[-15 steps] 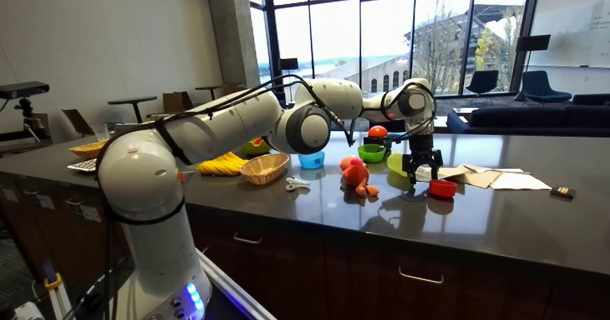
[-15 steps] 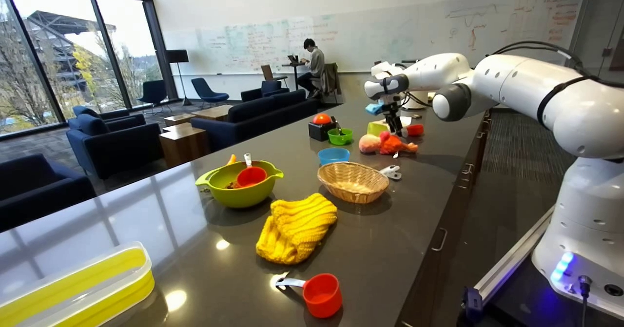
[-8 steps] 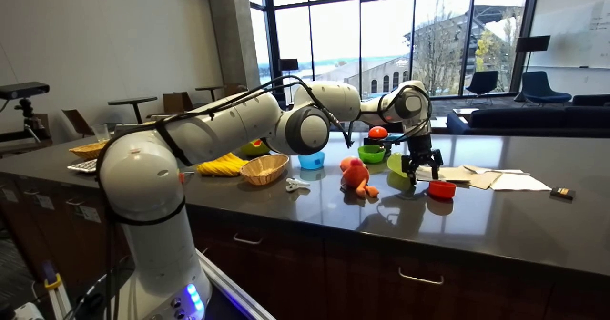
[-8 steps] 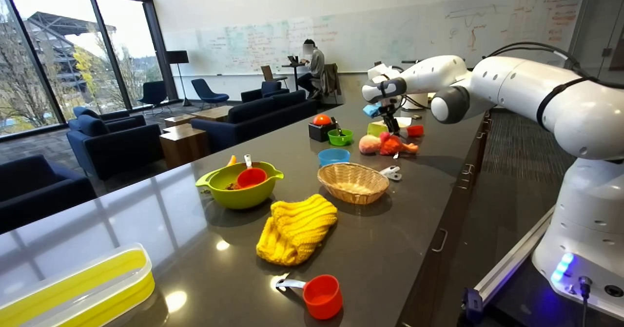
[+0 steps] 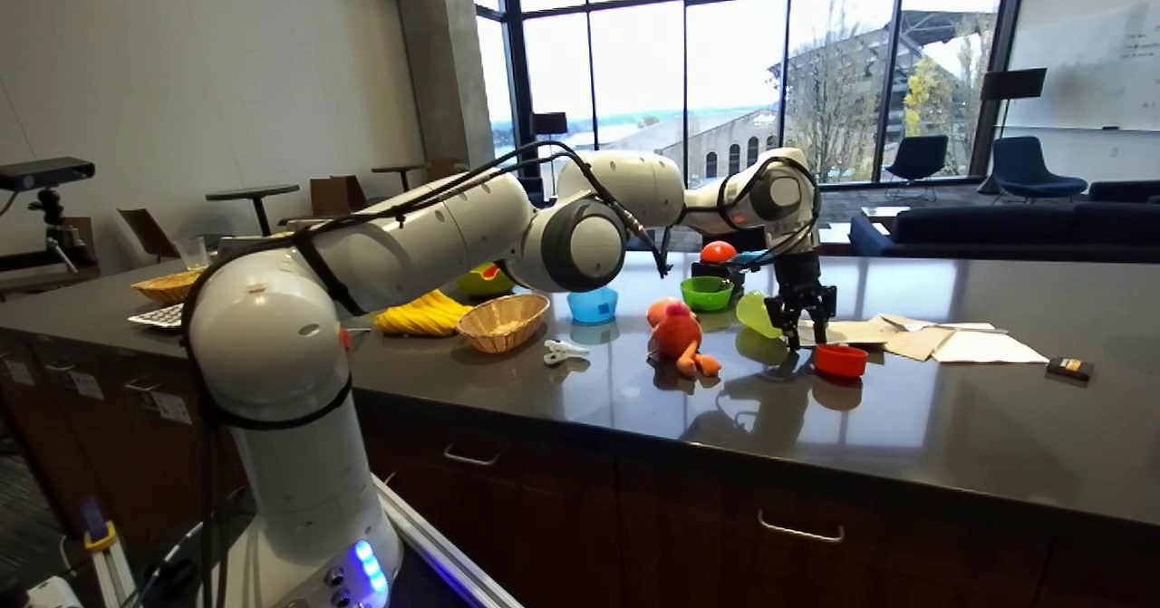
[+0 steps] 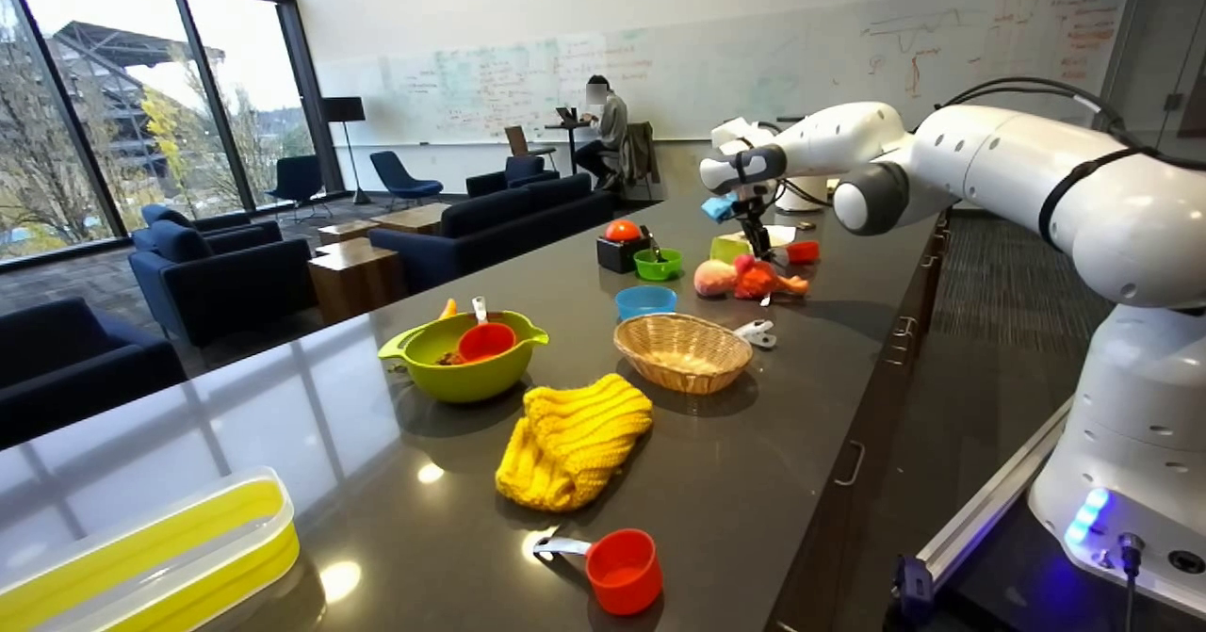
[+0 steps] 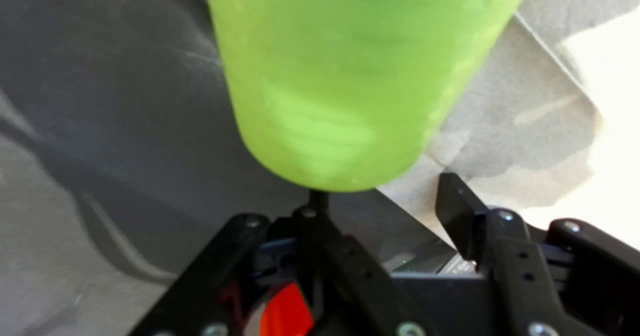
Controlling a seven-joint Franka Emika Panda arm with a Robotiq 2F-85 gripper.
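My gripper [image 5: 807,336] points down just above the dark counter; it also shows in an exterior view [image 6: 761,244]. In the wrist view its fingers [image 7: 385,203] stand apart with nothing between them. A lime green cup [image 5: 757,314] lies tilted beside the gripper; it fills the top of the wrist view [image 7: 340,85] and hides the tip of one finger. Whether that finger touches it I cannot tell. A small red cup [image 5: 840,361] stands on the gripper's opposite side, also in an exterior view [image 6: 803,252], and shows partly behind a finger in the wrist view [image 7: 287,311].
Papers [image 5: 915,338] lie behind the gripper. An orange plush toy [image 5: 678,332], green bowl [image 5: 707,294], red button [image 5: 719,252], blue bowl [image 5: 593,305], white clip [image 5: 564,352] and basket [image 5: 503,322] stand nearby. A yellow knit [image 6: 575,444] and red measuring cup [image 6: 624,571] lie farther off.
The gripper has shifted slightly, and its fingertips look nearer each other in an exterior view; whether from turning or closing I cannot tell. The objects around it have not visibly moved.
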